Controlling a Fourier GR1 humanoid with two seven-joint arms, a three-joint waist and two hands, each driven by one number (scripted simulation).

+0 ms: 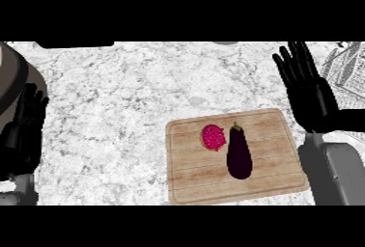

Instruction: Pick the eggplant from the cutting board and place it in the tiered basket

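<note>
Dark purple, the eggplant (239,153) lies on the wooden cutting board (192,188) at 5 o'clock on the desk (128,87), so I judge that grasping, carrying and placing are all left to do. The right robot hand (310,91), fingers straight and spread, holds nothing at 2 o'clock, near the tiered basket (349,72). The left robot hand (25,130) rests open at 9 o'clock.

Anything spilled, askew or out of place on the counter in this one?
Nothing stands out. The eggplant lies flat on the cutting board beside a pink speckled fruit; nothing spilled. The board sits slightly turned, harmlessly. The right hand and left hand are open, holding nothing.
</note>
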